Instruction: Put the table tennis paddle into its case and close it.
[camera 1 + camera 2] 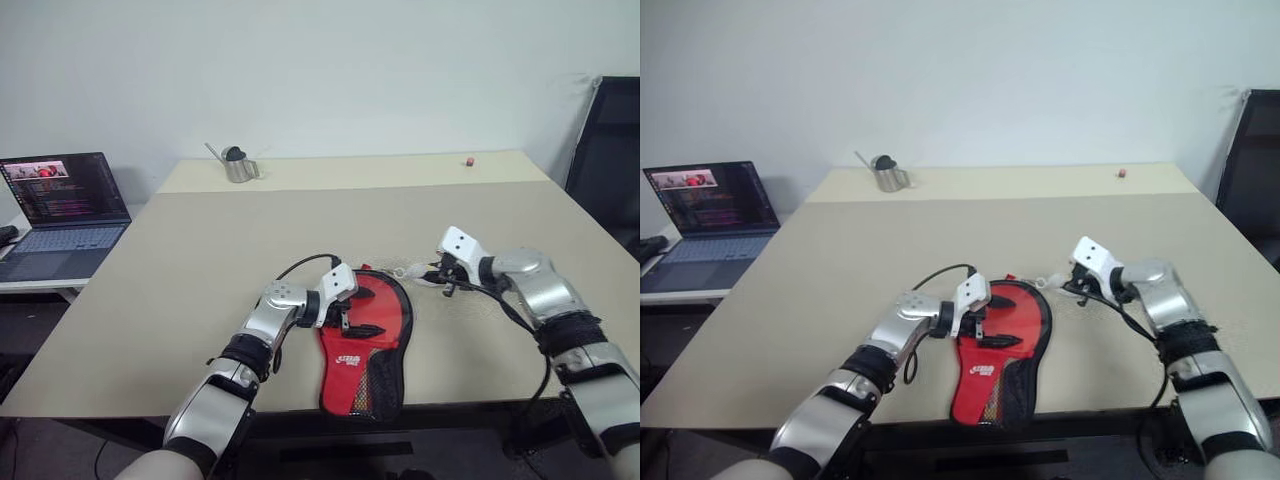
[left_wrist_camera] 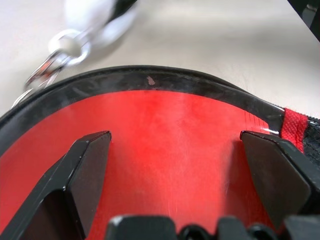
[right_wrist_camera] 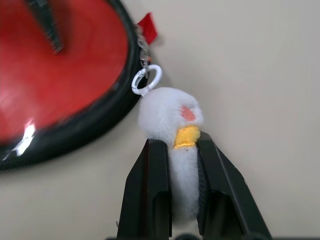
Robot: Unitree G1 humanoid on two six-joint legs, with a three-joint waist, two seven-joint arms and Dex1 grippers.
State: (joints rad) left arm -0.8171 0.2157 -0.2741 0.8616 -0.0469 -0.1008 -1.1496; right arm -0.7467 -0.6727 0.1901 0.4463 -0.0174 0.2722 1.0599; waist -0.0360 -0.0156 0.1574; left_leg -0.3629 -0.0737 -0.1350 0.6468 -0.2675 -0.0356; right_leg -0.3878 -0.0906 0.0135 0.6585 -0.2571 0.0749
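1. Head views: case [image 1: 365, 345] lies flat at the near edge of the beige surface [image 1: 200, 260], glossy red cover on its round end, mesh half with logo panel toward the robot
2. Left hand [image 1: 345, 318] sits over the case's red cover; left wrist view shows its fingers [image 2: 87, 170] spread wide above the red cover, black case rim just beyond
3. Right hand [image 1: 440, 275] is right of the case; right wrist view shows it pinching a white-and-yellow plush charm [image 3: 175, 130], joined by a white ring [image 3: 146, 80] and chain to the case edge
4. Head views alone show a laptop [image 1: 60, 215] far left and a metal cup [image 1: 238, 165] at the far edge
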